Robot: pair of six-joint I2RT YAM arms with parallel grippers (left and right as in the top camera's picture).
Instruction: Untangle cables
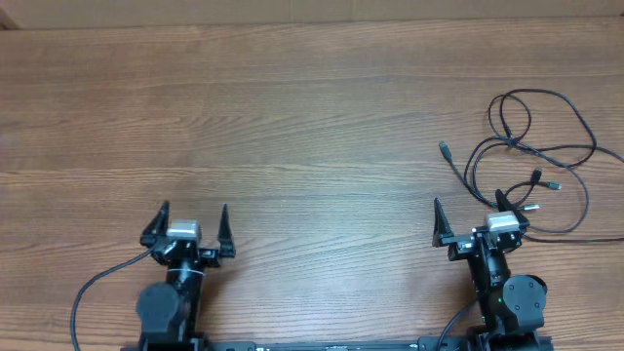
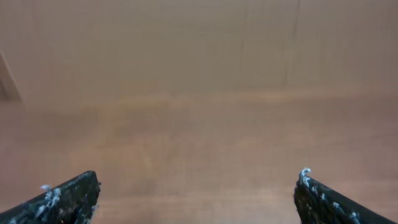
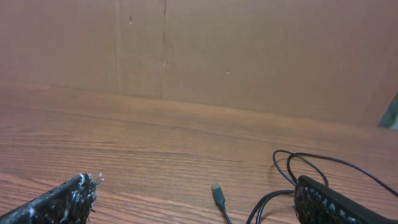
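Note:
A tangle of thin black cables (image 1: 546,156) lies on the wooden table at the right, its loops overlapping and several small plugs sticking out. One plug end (image 1: 445,150) points to the far left of the heap. My right gripper (image 1: 469,216) stands open just in front of the tangle, touching nothing. In the right wrist view the same plug end (image 3: 218,194) lies between the wide jaws, with cable loops (image 3: 292,168) beside the right finger. My left gripper (image 1: 193,218) is open at the near left, far from the cables. Its wrist view shows only bare wood between the fingers (image 2: 68,199).
The wooden table (image 1: 292,117) stretches across the whole view. A cardboard wall (image 3: 249,56) rises behind its far edge. Thick black arm cables (image 1: 93,292) trail off beside both arm bases at the near edge.

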